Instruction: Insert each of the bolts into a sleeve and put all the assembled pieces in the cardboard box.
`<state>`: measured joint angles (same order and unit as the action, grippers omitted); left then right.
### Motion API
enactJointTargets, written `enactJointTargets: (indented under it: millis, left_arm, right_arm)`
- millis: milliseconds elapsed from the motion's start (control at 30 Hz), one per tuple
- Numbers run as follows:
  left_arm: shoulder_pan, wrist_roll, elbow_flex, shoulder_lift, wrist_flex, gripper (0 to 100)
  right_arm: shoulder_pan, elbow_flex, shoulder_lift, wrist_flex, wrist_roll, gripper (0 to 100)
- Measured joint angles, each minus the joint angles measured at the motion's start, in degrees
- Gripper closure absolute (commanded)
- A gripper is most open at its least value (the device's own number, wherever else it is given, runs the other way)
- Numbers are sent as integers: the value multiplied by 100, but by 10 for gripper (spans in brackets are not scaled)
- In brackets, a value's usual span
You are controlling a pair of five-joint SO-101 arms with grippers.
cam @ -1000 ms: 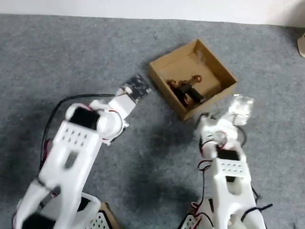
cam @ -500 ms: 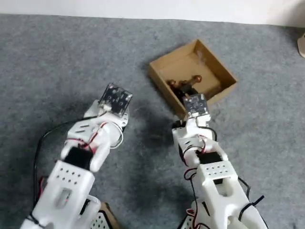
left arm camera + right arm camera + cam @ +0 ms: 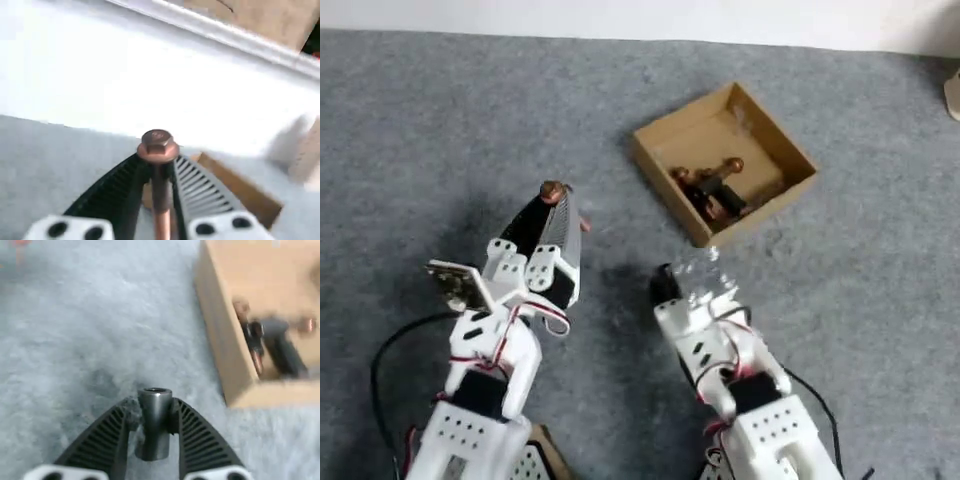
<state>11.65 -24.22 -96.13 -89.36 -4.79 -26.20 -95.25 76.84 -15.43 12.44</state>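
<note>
Bolt clamped in left gripper, sleeve clamped in right gripper: the right one pulls back from the cardboard box, ready for joining.

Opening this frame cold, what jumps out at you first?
The left gripper is clamped on a copper bolt, head pointing away from the arm. The right gripper is clamped on a dark sleeve, open end pointing away too. Beyond both arms sits the cardboard box, with a few assembled pieces lying inside.
</note>
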Motion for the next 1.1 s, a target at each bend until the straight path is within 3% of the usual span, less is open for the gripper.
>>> enactJointTargets:
  millis: [200, 367, 767, 1100]
  left_arm:
    - [97, -721, 9, -1029, 1046, 987]
    - [633, -791, 26, -1363, 1741, 988]
    - [1002, -791, 44, -1371, 1741, 989]
    - [1213, -791, 9, -1371, 1125, 989]
  right_arm:
    - [-237, -62, 2224, -255, 835, 994]
    - [-246, -62, 2629, -642, 923, 994]
    - [-281, -62, 2629, -905, 1160, 994]
    - [-712, -62, 2629, -1178, 1160, 994]
